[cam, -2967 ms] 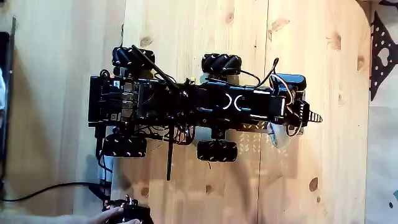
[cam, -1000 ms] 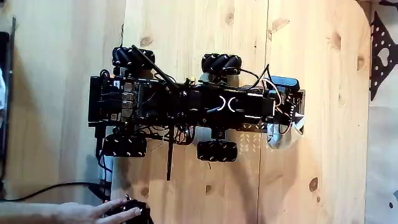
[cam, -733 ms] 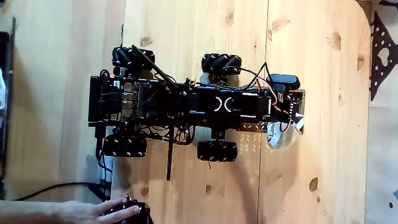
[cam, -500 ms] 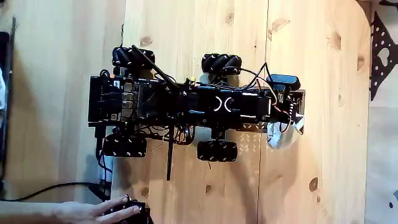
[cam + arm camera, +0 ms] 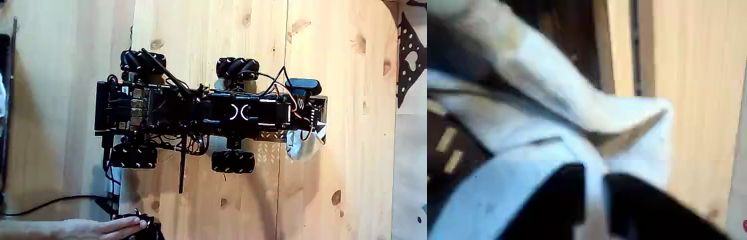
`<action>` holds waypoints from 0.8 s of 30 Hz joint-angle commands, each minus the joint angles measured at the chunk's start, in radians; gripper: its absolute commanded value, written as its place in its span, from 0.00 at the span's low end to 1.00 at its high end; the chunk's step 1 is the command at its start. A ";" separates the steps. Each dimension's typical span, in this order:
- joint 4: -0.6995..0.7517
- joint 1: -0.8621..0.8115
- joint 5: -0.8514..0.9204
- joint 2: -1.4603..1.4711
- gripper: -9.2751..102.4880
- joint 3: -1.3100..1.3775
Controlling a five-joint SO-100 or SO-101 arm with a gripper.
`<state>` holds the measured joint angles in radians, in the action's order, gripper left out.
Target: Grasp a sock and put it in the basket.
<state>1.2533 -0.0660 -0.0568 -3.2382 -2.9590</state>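
Note:
In the fixed view my gripper [image 5: 316,127] sits at the right end of the wheeled robot, with the arm folded along the body. The whitish-grey sock [image 5: 301,148] hangs just below it, over the right end of the perforated metal basket [image 5: 267,155] on the robot's front. The wrist view is blurred and very close. There the pale sock [image 5: 537,150] bunches against the camera, with two dark fingers [image 5: 557,205] at the bottom. The gripper is shut.
The robot stands on a pale wooden table with its black wheels [image 5: 233,161] around the body. A person's hand [image 5: 100,229] holds a black controller at the bottom left, with a cable beside it. A pale cloth with a black dotted pattern [image 5: 407,60] lies at the right edge.
Over three seconds the arm has come down and drawn back slightly to the left, with the gripper at the basket's end. The sock stays where it was. The hand has shifted slightly.

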 commanded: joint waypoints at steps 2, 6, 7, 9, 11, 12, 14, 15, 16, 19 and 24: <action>0.143 -0.017 -0.005 -0.009 0.09 -0.005; 0.143 -0.023 -0.005 -0.009 0.09 -0.005; 0.143 -0.023 -0.005 -0.009 0.09 -0.005; 0.143 -0.023 -0.005 -0.009 0.09 -0.005; 0.143 -0.023 -0.005 -0.009 0.09 -0.005; 0.143 -0.023 -0.005 -0.009 0.09 -0.005; 0.143 -0.023 -0.005 -0.009 0.09 -0.005; 0.143 -0.023 -0.005 -0.009 0.09 -0.005; 0.143 -0.023 -0.005 -0.009 0.09 -0.005; 0.143 -0.023 -0.005 -0.009 0.09 -0.005; 0.143 -0.023 -0.005 -0.009 0.09 -0.005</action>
<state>1.2533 -0.0813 -0.0568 -3.2382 -2.9590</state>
